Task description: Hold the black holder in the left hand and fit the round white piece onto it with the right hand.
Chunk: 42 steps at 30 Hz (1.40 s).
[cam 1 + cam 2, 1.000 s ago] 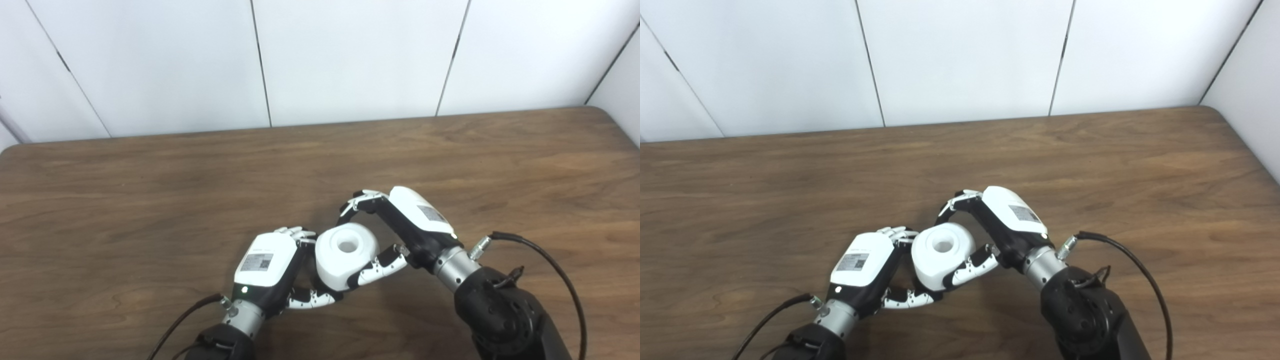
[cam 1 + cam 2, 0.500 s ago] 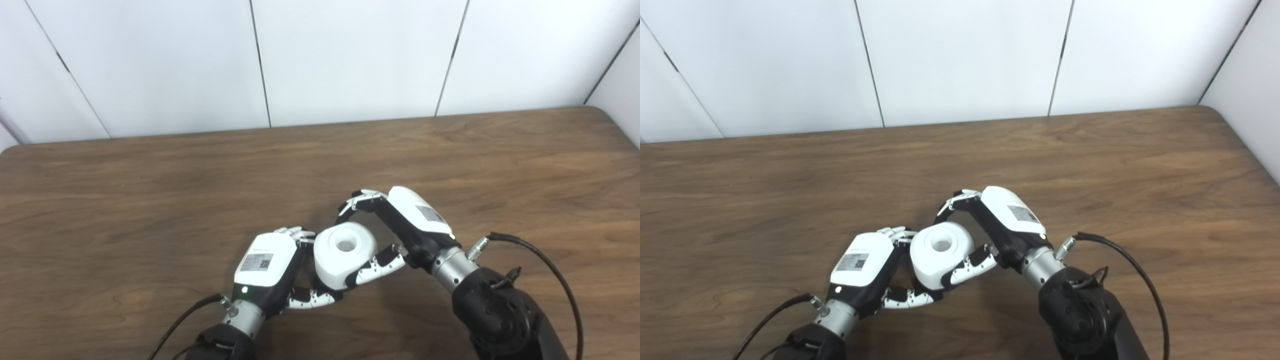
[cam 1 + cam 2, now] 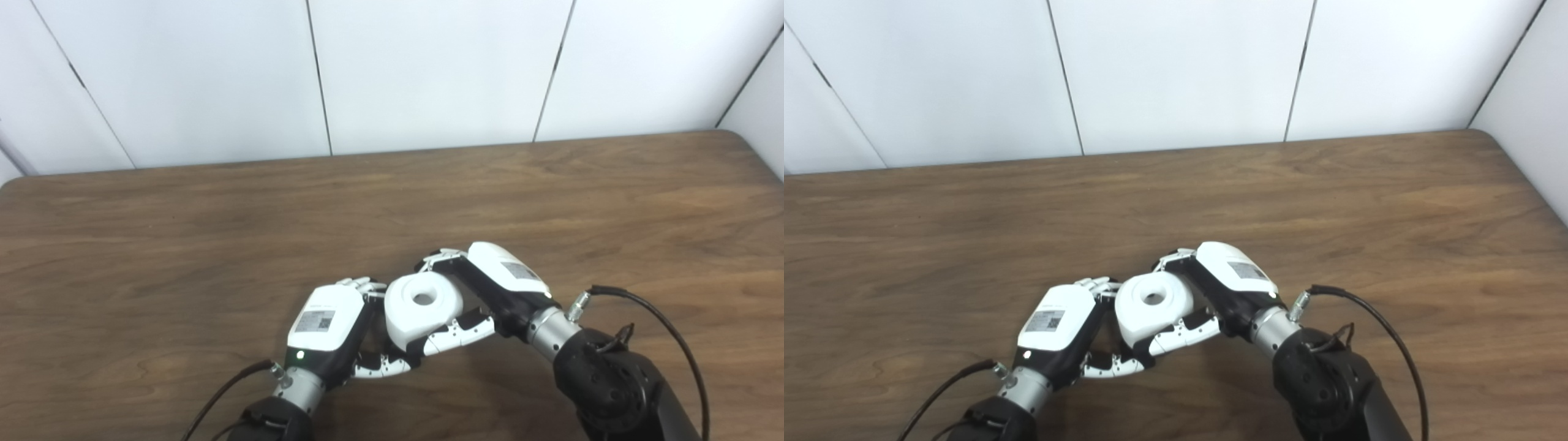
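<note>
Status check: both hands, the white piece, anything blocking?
Right hand opening around round white piece. Left hand closed beneath the piece; black holder hidden, seating unconfirmed. Table shows nothing in the way.

Right hand [image 3: 490, 288] opened slightly around round white piece [image 3: 422, 306].

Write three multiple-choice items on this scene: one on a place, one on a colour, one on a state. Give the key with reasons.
1. Where is the round white piece?
A. Between the two hands
B. At the table's far edge
C. Right of both hands

2. What colour is the table?
A. White
B. Brown wood
C. Green

3. What is the right hand doing?
A. Lying open, apart from the piece
B. Opening around the piece
C. Resting flat by the wall

Key: 1 A, the left hand flanks its other side; 2 B, wood grain shows; 3 B, its fingers and thumb are parting around the piece.
</note>
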Tool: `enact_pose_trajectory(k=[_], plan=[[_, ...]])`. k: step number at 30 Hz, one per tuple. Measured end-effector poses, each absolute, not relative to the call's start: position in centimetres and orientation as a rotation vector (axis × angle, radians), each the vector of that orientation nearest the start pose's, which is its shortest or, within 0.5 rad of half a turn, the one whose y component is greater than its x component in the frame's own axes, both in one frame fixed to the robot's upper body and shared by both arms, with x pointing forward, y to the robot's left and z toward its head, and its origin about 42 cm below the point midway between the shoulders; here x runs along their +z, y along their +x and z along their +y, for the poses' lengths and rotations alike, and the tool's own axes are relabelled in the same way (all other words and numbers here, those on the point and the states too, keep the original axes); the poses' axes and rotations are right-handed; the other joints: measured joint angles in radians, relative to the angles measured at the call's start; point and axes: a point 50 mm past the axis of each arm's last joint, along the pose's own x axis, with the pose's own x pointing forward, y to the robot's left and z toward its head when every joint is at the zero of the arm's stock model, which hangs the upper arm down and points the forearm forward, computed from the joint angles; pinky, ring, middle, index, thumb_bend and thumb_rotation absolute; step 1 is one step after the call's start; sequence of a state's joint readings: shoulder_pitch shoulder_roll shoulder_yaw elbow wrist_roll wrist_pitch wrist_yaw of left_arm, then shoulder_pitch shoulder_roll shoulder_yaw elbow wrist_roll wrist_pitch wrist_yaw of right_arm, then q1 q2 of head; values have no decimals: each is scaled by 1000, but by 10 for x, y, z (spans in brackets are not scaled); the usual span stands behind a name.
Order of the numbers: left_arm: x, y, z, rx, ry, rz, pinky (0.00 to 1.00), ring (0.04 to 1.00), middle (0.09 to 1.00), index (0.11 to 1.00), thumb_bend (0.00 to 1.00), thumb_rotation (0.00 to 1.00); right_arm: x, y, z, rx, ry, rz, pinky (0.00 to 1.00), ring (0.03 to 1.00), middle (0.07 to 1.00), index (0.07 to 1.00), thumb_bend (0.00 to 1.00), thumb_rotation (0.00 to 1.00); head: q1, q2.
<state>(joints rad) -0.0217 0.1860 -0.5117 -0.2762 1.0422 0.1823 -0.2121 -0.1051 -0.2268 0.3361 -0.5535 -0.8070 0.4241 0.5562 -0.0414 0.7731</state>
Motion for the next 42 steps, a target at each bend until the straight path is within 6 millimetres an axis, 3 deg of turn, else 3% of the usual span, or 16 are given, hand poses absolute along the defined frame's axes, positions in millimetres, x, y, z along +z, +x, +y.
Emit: enact_pose_trajectory(k=[5,28,42], plan=[[141,251,130,-444,1184,-222,873,860,778,488,520,47,213,262,-173,474,-968,-75,922,979,899,899,1000,622,0,0],[142,251,129,-447,1187,-226,865,857,772,487,520,47,212,262,-174,474,-961,-60,967,994,884,922,1000,610,3,-8],[142,252,129,-447,1191,-230,861,855,767,488,520,48,252,267,-186,424,-915,-111,895,966,894,920,1000,645,0,-14]])
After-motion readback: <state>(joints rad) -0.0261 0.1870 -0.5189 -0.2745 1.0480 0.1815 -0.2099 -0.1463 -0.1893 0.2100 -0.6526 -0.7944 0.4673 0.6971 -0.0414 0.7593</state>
